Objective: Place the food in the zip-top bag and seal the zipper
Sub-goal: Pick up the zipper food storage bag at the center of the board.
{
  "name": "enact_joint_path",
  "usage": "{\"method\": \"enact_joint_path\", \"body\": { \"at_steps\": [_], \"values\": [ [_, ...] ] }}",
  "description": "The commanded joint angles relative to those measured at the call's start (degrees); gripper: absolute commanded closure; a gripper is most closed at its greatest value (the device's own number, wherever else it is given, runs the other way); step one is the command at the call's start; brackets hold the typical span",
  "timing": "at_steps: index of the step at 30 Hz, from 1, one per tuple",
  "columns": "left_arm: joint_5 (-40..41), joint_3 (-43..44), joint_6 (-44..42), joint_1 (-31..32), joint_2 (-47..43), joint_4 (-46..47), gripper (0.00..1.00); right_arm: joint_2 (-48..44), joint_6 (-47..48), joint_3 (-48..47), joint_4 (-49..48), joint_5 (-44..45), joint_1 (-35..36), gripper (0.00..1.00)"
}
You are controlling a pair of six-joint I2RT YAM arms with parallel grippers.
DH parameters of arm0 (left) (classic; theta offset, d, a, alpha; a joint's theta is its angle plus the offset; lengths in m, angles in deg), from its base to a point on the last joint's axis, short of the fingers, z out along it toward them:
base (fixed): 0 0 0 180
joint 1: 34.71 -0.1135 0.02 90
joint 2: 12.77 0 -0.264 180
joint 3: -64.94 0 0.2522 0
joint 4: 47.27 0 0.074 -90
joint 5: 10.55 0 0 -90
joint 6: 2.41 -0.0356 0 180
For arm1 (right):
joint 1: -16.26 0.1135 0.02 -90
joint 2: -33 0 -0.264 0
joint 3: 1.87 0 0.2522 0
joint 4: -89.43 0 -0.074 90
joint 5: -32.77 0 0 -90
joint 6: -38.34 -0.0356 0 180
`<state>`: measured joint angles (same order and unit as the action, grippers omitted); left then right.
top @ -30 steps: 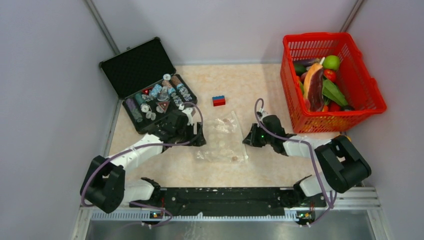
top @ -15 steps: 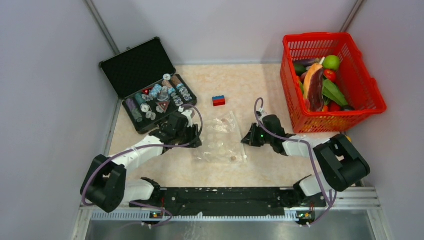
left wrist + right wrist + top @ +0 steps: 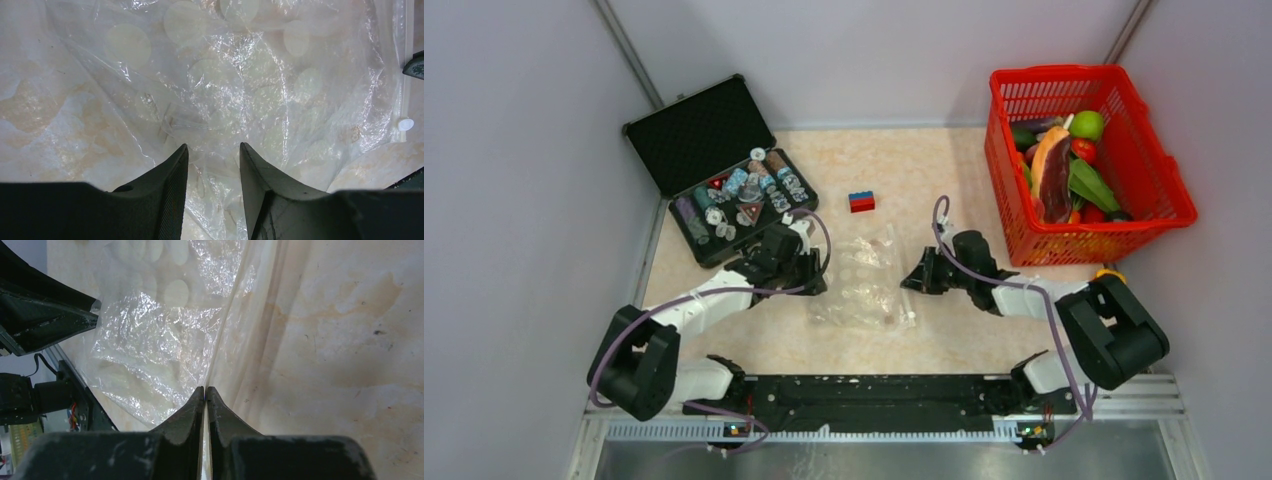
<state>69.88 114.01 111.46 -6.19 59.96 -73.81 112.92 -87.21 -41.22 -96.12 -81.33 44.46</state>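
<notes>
Left gripper (image 3: 212, 148) jaws apart over zip-top bag (image 3: 225, 75); right gripper (image 3: 206, 389) jaws tight on zipper (image 3: 226, 330)

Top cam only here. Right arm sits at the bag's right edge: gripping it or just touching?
Observer: Gripping. The right wrist view shows the right jaws shut on the bag, at its zipper strip.
Operator: Left side?
Observer: In the left wrist view the left jaws stand apart, with crinkled film between them and nothing pinched.
Operator: Anything inside?
Observer: Nothing solid seen up close. Only pale round spots show on the film.
</notes>
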Motion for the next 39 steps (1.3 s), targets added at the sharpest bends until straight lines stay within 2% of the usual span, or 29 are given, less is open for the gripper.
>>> {"method": "enact_joint_path", "body": {
  "at_steps": [1,3,10,12,16,19,21,23,26,28,30,33,39],
  "values": [
    [-0.74,0.37,0.17,0.39,0.89,3.06,0.57,2.62,-0.43,0.58,-5.06,-2.7,-0.35,0.93],
    [-0.57,0.3,0.2,0.47,0.92,3.15,0.57,3.51,-1.92,0.84,-5.82,-1.93,-0.35,0.88],
    [-0.48,0.37,0.2,0.62,1.06,3.22,0.57,4.99,-2.77,0.67,-4.65,0.27,-0.34,0.84],
    [-0.46,0.33,0.2,0.62,1.1,3.2,0.57,4.75,-2.65,0.48,-2.86,2.38,-0.35,0.8],
    [0.04,0.08,0.37,0.67,0.7,3.02,0.57,3.46,-1.73,0.74,-1.73,3.02,-0.35,0.85],
    [0.75,0.07,0.59,0.66,0.28,2.81,0.57,1.77,-1.41,0.68,-2.27,-0.35,-0.34,0.86],
    [1.34,0.15,0.79,0.62,-0.28,2.53,0.57,-0.28,-1.68,0.82,-2.97,-2.63,-0.35,0.91],
    [1.92,0.19,1.05,0.65,-0.82,2.58,0.57,-1.95,-2.17,1.33,-3.97,-4.14,-0.35,1.0],
    [2.0,0.68,1.3,0.62,-1.7,2.59,0.56,-4.03,-1.29,1.41,-2.63,-4.32,-0.35,1.0],
    [2.22,1.04,1.5,0.64,-2.96,2.5,0.51,-5.73,-0.19,1.21,-0.48,-3.13,-0.34,1.0],
    [2.9,1.84,1.97,0.62,-4.81,1.79,0.37,-7.69,1.17,0.95,1.64,-1.85,-0.28,1.0],
    [4.69,4.21,2.84,0.66,-8.79,0.01,0.24,-11.49,3.43,1.16,3.5,-0.53,-0.17,1.0],
    [6.04,10.4,6.0,3.34,-14.39,1.43,0.21,-19.13,8.38,-0.55,8.81,3.47,1.37,1.0]
  ]
}}
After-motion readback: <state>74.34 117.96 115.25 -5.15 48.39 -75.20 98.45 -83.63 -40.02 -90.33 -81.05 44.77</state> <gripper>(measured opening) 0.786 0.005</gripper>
